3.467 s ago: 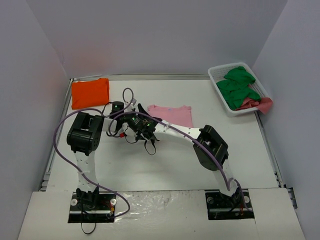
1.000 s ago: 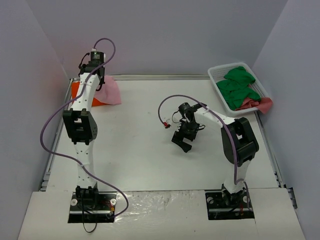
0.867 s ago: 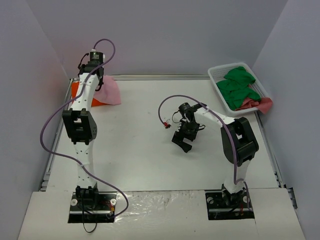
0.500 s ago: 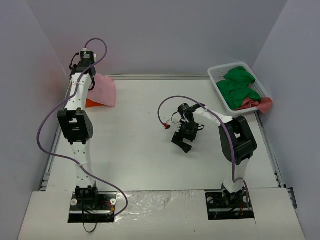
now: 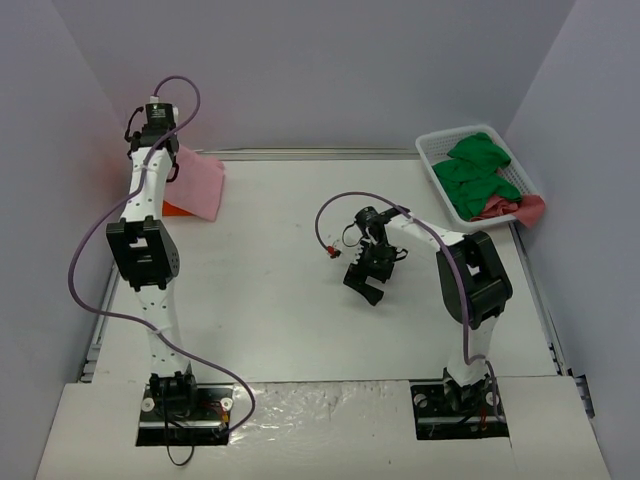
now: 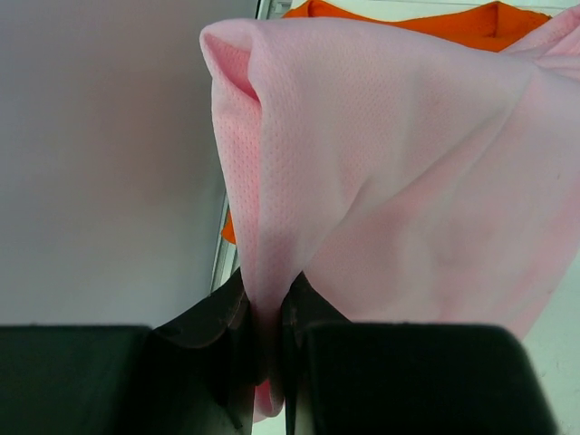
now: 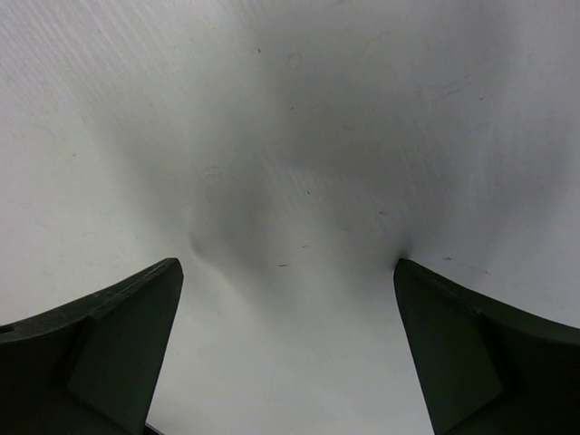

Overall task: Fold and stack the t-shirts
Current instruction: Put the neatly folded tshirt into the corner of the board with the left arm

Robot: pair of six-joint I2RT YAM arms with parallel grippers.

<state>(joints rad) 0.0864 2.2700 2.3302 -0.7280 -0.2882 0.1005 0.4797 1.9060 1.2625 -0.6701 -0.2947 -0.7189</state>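
Left gripper [image 6: 265,353], clenched on the folded pink shirt [image 6: 399,181], is swinging it further toward 10 o'clock, over the orange shirt [image 6: 471,23], so stacking looks imminent; right gripper [image 5: 365,285] is idling, released, above mid-table [image 5: 300,330].

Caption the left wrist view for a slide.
Left end effector shut on a pink shirt, the orange shirt behind it.

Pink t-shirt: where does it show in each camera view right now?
Top external: pink t-shirt at far left, hanging from the left gripper.
Left wrist: fills most of the frame, pinched in the gripper at bottom centre.
Right wrist: not in it; only the table shows.
Shared landmark: the orange t-shirt behind it, in top external and left wrist.
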